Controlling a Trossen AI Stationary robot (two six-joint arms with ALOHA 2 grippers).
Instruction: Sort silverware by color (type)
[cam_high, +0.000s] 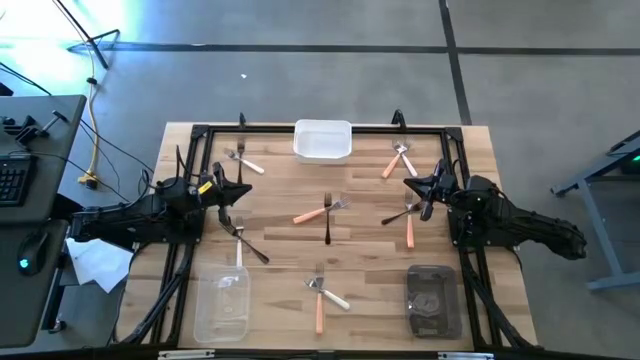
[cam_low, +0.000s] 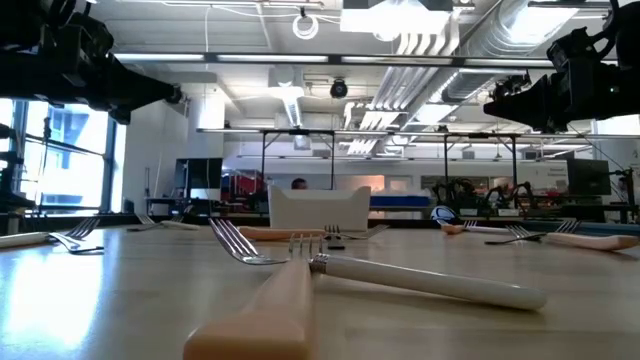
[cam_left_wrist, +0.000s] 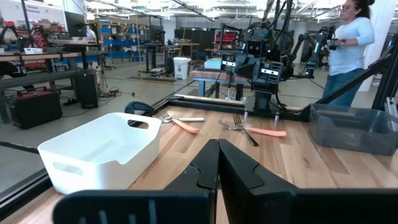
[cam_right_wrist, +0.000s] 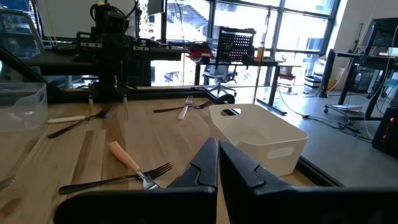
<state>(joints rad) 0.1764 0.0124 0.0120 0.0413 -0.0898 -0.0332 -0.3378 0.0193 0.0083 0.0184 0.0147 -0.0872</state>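
**High view: forks scattered in pairs, both arms idle at the sides**

High view has the left gripper (cam_high: 232, 192) at the table's (cam_high: 280, 262) left side and the right gripper (cam_high: 420, 190) at the right side, both above the wood, neither carrying anything. Each wrist view shows its own fingers pressed together, tips touching.

Silverware lies loose across the table:
- orange fork (cam_high: 312, 212) and dark fork (cam_high: 328, 225) crossing near centre
- orange fork (cam_high: 319, 300) and white fork (cam_high: 331, 293) crossing at the near edge, between the two near trays
- dark fork (cam_high: 248, 244) and a pale one just below the left gripper
- white fork (cam_high: 246, 163) and another at far left
- orange fork (cam_high: 392, 163) and a pale one at far right
- orange fork (cam_high: 410, 228) and a dark one under the right gripper

White tray (cam_high: 322, 141) at the far edge middle, clear tray (cam_high: 222, 308) near left, grey tray (cam_high: 432, 298) near right. All three look empty.

Left wrist view: a person (cam_left_wrist: 351, 50) stands beyond the table.
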